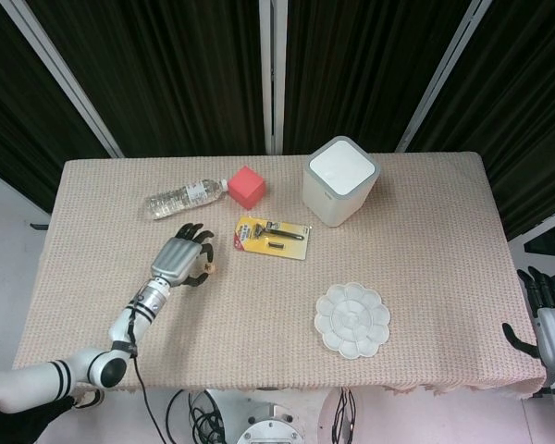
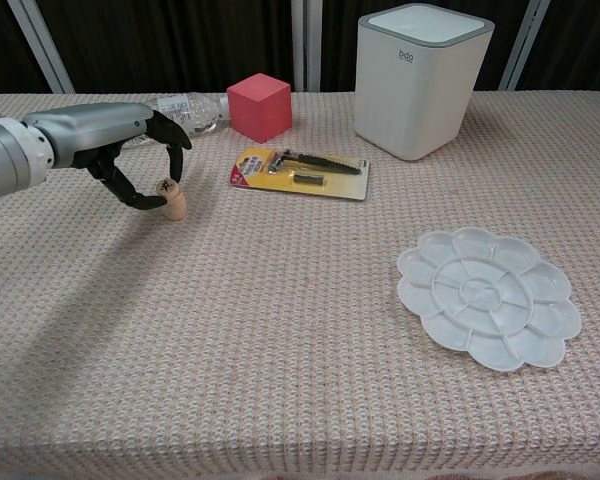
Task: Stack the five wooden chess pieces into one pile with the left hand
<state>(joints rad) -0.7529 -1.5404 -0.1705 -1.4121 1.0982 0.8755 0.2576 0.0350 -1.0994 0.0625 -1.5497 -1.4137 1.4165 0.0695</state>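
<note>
Readable text: the white bin (image 2: 421, 80), upper right of centre in the chest view, carries small grey lettering reading "bdo" on its front face. The yellow blister card (image 2: 300, 172) has a red patch at its left end; print too small to read. The water bottle (image 1: 185, 197) has a label, illegible.

Chess piece stack (image 2: 173, 198): left of centre in the chest view, on the woven tablecloth (image 2: 280, 330), left of the blister card and below the red cube (image 2: 259, 107). Long axis vertical; the pile stands upright. The top piece is tilted so its face turns toward the camera, with a dark character on it that I cannot read. Number of pieces in the pile cannot be told.

Left hand (image 2: 110, 148): enters from the left edge, palm down, dark fingers (image 2: 170, 140) curved over and around the top of the stack, one fingertip touching the left side of the top piece, not pinching it.

Right hand (image 1: 548, 314): lower right edge of the head view, off the table, fingers spread, holding nothing.

White flower-shaped palette (image 2: 488, 297): lower right of the chest view.
</note>
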